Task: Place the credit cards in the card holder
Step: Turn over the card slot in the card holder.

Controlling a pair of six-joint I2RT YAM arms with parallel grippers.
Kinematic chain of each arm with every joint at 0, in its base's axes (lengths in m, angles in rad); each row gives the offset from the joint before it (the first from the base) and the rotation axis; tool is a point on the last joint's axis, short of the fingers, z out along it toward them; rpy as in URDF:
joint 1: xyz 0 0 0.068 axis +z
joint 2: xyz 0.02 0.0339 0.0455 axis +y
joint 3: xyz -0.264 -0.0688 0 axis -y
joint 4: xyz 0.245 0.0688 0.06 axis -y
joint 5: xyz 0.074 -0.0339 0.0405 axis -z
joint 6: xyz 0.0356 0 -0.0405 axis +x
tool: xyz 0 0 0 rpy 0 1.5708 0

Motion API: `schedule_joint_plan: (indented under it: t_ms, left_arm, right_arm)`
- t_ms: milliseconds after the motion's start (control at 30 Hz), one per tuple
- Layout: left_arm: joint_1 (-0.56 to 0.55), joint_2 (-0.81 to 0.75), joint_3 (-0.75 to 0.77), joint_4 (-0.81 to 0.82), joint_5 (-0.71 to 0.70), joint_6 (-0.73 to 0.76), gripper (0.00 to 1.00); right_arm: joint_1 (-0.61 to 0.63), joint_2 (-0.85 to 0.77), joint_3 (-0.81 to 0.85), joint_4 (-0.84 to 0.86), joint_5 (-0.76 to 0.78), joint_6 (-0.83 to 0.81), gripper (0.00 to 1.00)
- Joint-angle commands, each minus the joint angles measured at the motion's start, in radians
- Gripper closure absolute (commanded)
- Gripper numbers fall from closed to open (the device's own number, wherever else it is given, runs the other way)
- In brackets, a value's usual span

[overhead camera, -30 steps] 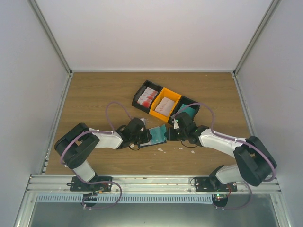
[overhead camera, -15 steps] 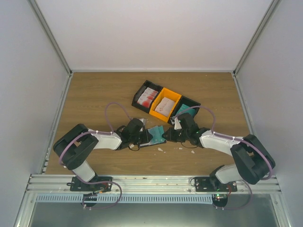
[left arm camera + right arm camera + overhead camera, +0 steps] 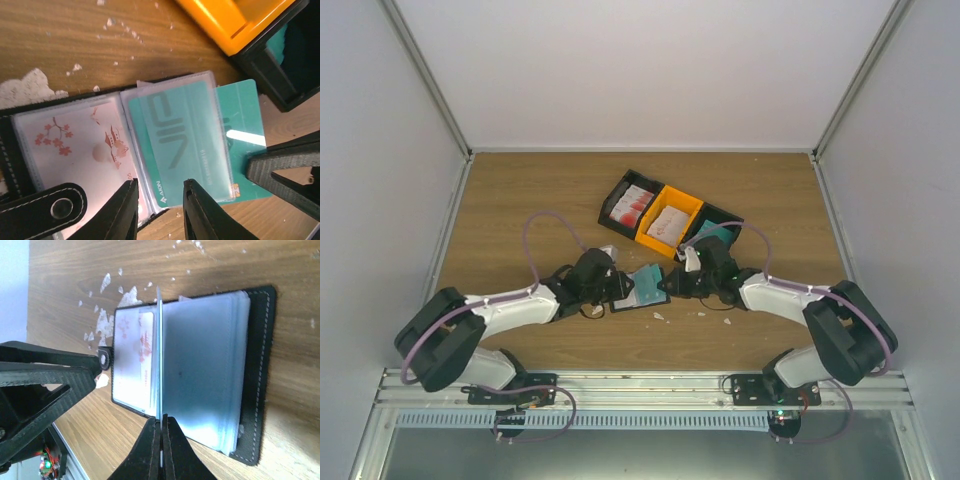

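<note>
Fingers [image 3: 125,215] of the left gripper [image 3: 160,186] are standing a little apart over the near edge of the open card holder [image 3: 257,365], gripping nothing. The right gripper [image 3: 161,421] is pinching a teal card [image 3: 245,115] tight by its edge.

Compared with a second ago, the left arm [image 3: 490,312] is sitting higher, with its elbow swung toward the near-left corner and its cable loop shifted left. The right arm [image 3: 790,295] and the holder are staying about where they were.

White walls [image 3: 650,70] are enclosing a wood-grain table [image 3: 520,200]. An orange tray [image 3: 220,20] is sitting against a black tray [image 3: 272,80]. The holder is lying open just in front of them, between the two grippers. A red-and-white card [image 3: 75,145] is showing under one clear sleeve, and the teal card is sticking out past the right side of the next sleeve. White scraps [image 3: 30,87] are lying on the wood beside the holder.

Whether the teal print under that sleeve belongs to the held card is not showing clearly. The right wrist view is catching that card only edge-on, and the black tray is running off the left wrist picture's right side.
</note>
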Motion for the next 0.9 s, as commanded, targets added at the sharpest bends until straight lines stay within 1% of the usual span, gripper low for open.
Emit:
schedule_joint_plan:
  t_ms: [0, 167, 367, 500, 600, 667, 767, 867]
  left_arm:
    - [0.002, -0.096, -0.011, -0.047, -0.098, 0.021, 0.72]
    - [0.007, -0.186, -0.025, -0.099, -0.168, 0.020, 0.68]
    - [0.025, -0.254, -0.061, -0.108, -0.156, 0.020, 0.66]
    - [0.044, -0.274, -0.090, -0.088, -0.114, 0.022, 0.65]
    - [0.062, -0.281, -0.114, -0.059, -0.035, 0.033, 0.64]
    - [0.067, -0.281, -0.125, -0.035, 0.017, 0.046, 0.64]
    - [0.071, -0.264, -0.132, -0.013, 0.055, 0.064, 0.64]
    - [0.073, -0.230, -0.117, -0.039, 0.064, 0.077, 0.63]
  right_arm:
    - [0.010, -0.010, 0.042, 0.020, -0.023, -0.031, 1.00]
    - [0.038, 0.009, 0.044, 0.067, -0.034, -0.005, 0.99]
    - [0.064, 0.065, 0.057, 0.118, -0.070, 0.015, 1.00]
    - [0.075, 0.093, 0.074, 0.115, -0.065, 0.015, 1.00]
    - [0.074, 0.105, 0.081, 0.110, -0.051, 0.007, 0.99]
    - [0.074, 0.095, 0.094, 0.077, -0.007, -0.013, 1.00]
    - [0.068, 0.049, 0.089, 0.047, 0.087, -0.028, 0.99]
    - [0.053, 0.032, 0.073, 0.051, 0.111, -0.019, 0.99]
